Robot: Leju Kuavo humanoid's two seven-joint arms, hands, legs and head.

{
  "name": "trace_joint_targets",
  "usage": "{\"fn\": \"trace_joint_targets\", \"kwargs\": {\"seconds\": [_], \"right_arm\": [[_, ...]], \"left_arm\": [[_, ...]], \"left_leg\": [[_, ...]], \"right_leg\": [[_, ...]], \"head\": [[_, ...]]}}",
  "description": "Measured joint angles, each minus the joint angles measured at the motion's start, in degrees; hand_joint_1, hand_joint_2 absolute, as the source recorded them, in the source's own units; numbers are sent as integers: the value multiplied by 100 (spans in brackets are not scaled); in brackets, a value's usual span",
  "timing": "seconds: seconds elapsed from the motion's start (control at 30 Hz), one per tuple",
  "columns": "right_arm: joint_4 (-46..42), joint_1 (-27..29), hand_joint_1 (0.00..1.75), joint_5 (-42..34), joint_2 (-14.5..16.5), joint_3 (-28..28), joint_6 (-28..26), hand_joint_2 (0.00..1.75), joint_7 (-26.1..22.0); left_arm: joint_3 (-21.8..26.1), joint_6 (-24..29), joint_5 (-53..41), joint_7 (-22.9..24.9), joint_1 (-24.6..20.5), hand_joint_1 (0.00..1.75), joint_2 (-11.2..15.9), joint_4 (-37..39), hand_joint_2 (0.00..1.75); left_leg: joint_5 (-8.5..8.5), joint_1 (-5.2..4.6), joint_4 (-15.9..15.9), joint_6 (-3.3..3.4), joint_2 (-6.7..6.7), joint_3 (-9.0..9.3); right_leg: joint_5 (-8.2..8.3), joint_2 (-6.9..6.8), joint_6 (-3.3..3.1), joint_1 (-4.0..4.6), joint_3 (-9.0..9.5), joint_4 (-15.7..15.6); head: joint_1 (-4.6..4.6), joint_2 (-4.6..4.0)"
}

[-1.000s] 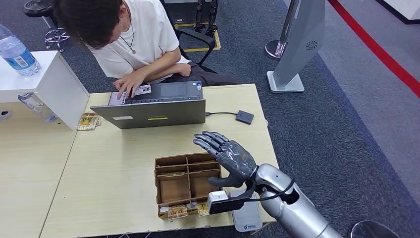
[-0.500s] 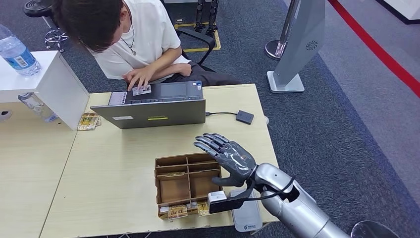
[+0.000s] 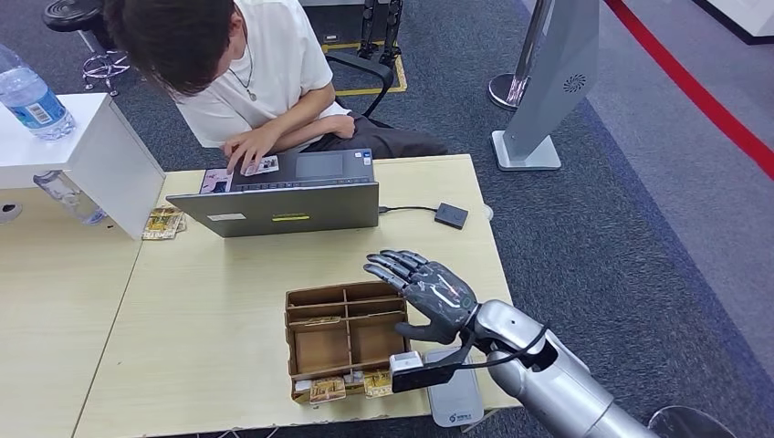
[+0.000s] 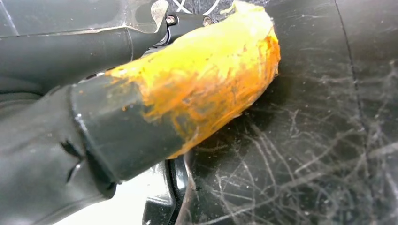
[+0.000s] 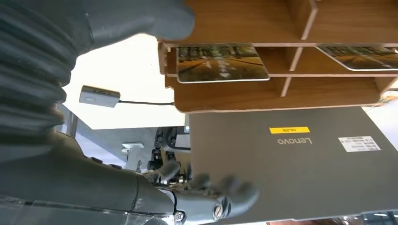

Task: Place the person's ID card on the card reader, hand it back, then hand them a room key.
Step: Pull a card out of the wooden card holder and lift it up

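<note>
The right hand (image 3: pixel 429 294) is hovering above the tabletop (image 3: pixel 210 301), just beside the right edge of the wooden organizer (image 3: pixel 345 339), with its fingers (image 3: pixel 391 265) stretched out flat and close together, the thumb jutting toward the organizer, and nothing is resting in its grasp. It is touching neither the organizer nor the grey card reader (image 3: pixel 454 400), which is lying at the near edge of the tabletop, partly under the forearm. The ID card (image 3: pixel 259 166) is sitting far from the hand, on the keyboard side of the open laptop (image 3: pixel 274 203), where the person's hand (image 3: pixel 241 148) is pressing on it with the fingertips. The person (image 3: pixel 246 64) is leaning over the far edge of the tabletop. Picture-printed room key cards (image 3: pixel 329 390) are lying in the front slots of the organizer, and in the right wrist view one such card (image 5: pixel 220 63) is showing in a compartment beyond the grey thumb (image 5: pixel 136 18). A small dark box (image 3: pixel 450 215) on a cable is lying to the right of the laptop. Of the left hand, I cannot tell how its fingers are set: its wrist view is giving a close, orange-smeared dark shape against scratched black surfaces.
</note>
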Motion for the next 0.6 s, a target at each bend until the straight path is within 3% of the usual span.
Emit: {"fn": "trace_joint_targets", "kwargs": {"seconds": [0.6], "right_arm": [[-81, 51, 51, -19, -136, 2, 4, 175, 9]], "left_arm": [[-231, -65, -216, -63, -80, 0, 11, 0, 0]], "left_leg": [[0, 0, 0, 0, 0, 0]], "right_leg": [[0, 0, 0, 0, 0, 0]], "head": [[0, 0]]}}
